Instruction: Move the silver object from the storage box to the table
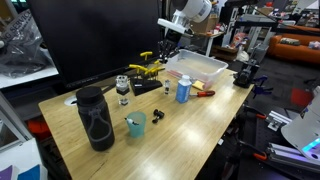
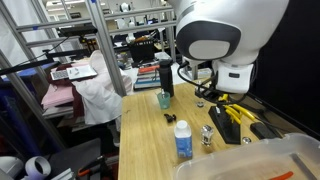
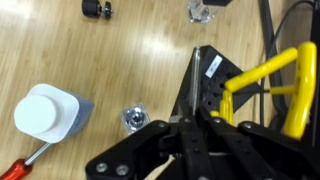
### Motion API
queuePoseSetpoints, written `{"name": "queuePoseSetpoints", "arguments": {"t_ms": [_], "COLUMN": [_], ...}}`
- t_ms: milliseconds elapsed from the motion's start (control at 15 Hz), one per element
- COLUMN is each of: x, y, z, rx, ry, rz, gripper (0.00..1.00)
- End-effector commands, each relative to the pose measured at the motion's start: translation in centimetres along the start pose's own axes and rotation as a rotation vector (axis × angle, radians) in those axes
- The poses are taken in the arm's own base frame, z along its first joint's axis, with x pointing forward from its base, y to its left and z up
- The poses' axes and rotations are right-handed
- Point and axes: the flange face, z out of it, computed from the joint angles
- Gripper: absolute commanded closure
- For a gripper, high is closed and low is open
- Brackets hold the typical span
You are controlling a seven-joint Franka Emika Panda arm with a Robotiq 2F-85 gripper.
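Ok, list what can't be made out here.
Gripper: nearly shut, but what it may hold is unclear; tiny in an exterior view, and dark against a black tool in the wrist view.
Storage box: cut off by an exterior view's corner; contents only partly seen.
Silver object: wrist view, too small to identify.

Claw (image 1: 168, 46) hangs above the table (image 1: 190, 125) — near the storage box (image 1: 200, 68).

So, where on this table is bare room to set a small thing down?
The widest bare wood lies between the teal cup, the blue-labelled bottle and the table edge below them in an exterior view. It is crowded around the yellow tools and the storage box.
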Motion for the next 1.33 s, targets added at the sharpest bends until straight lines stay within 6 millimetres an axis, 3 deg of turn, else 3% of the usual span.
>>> {"name": "queuePoseSetpoints", "arguments": {"t_ms": [0, 200, 667, 867, 933, 1000, 1200, 1267], "x": [-1.7, -3.3, -2.3, -1.5, -1.8, -1.7, -1.8, -1.8], "y": [-0.5, -0.7, 0.3, -0.5, 0.4, 0.2, 0.4, 0.4], "z": [1.4, 4.1, 12.3, 12.9, 13.5, 13.5, 13.8, 13.8], "rx": [-0.082, -0.176, -0.469, -0.467, -0.462, -0.461, -0.466, -0.467], "ry": [-0.097, -0.181, -0.35, -0.398, -0.356, -0.356, -0.358, -0.358], "rz": [-0.158, -0.282, -0.43, -0.396, -0.402, -0.402, -0.401, -0.402], "gripper": [0.98, 0.98, 0.98, 0.98, 0.98, 0.92, 0.92, 0.98]}}
